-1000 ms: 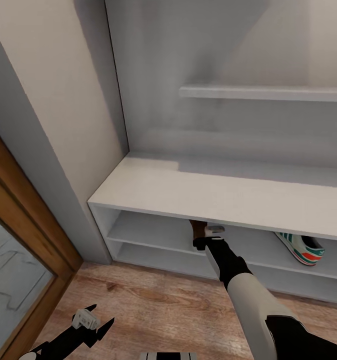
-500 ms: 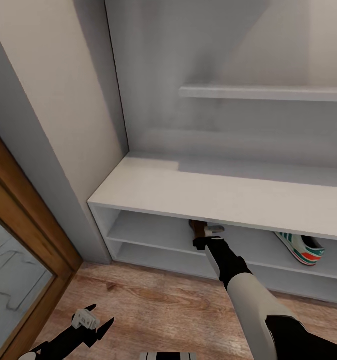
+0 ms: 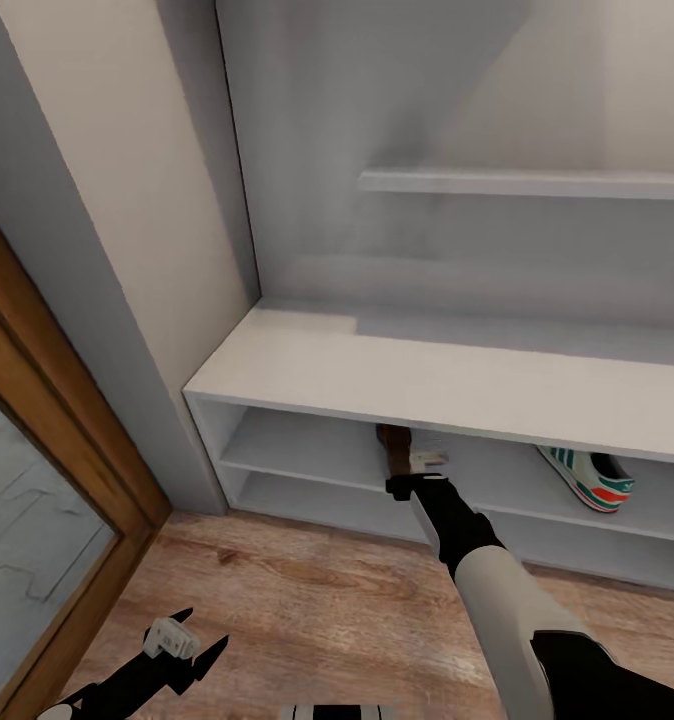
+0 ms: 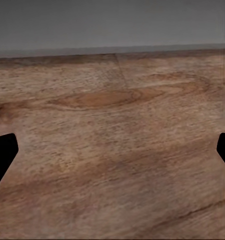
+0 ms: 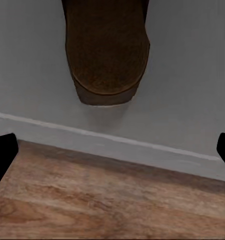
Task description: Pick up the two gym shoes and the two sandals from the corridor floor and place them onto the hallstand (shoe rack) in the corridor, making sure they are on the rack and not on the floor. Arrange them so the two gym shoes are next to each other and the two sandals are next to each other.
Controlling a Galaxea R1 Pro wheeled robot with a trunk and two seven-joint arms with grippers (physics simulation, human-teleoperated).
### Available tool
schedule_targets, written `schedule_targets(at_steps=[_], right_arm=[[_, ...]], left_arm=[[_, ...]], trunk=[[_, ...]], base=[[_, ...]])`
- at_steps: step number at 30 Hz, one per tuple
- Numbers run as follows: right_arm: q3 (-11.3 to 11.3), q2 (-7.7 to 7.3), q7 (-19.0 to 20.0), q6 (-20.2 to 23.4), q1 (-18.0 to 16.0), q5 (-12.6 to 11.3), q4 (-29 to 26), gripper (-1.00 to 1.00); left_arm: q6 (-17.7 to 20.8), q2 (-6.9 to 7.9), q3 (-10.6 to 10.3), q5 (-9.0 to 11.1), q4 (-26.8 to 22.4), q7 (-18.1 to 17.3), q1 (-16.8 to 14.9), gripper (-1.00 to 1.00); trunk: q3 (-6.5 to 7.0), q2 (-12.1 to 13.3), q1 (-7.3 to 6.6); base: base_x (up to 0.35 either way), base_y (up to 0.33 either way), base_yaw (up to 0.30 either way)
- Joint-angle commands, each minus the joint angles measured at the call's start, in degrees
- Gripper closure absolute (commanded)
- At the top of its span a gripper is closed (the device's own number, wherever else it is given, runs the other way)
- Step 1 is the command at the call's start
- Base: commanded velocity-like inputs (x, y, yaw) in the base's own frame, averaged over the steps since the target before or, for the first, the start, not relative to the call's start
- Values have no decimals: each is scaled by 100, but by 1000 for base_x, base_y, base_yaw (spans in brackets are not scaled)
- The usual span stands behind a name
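Head view: right arm extended forward toward the hallstand (image 3: 397, 375), right gripper (image 3: 409, 487) at the front edge of the upper open shelf. One sandal (image 3: 395, 452) lies on that shelf just beyond the gripper, partly under the flat top. Right wrist view: sandal (image 5: 106, 50) rests on the grey shelf surface, end toward the camera, clear of both dark fingertips (image 5: 2, 155), which sit wide apart at the frame edges with nothing between them; corridor floor (image 5: 92, 200) visible below the shelf edge. One gym shoe (image 3: 585, 478) on the same shelf, well to the right of the sandal. Left gripper (image 3: 182, 650) hangs low over the floor near the wood-framed door (image 3: 67, 420); its fingertips (image 4: 1, 152) are spread wide, holding nothing, over bare planks.
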Motion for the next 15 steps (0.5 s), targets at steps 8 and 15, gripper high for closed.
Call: schedule_targets(at_steps=[8, 15], right_arm=[[-33, 8, 14, 30, 0, 59, -9, -100], [-35, 8, 14, 30, -1, 59, -9, -100]], left_arm=[[-49, -3, 20, -61, -2, -11, -6, -100], [-49, -3, 24, -61, -2, -10, -9, -100]], trunk=[[-4, -2, -5], [-4, -2, -5]], base=[[-329, 0, 0], [-335, 0, 0]])
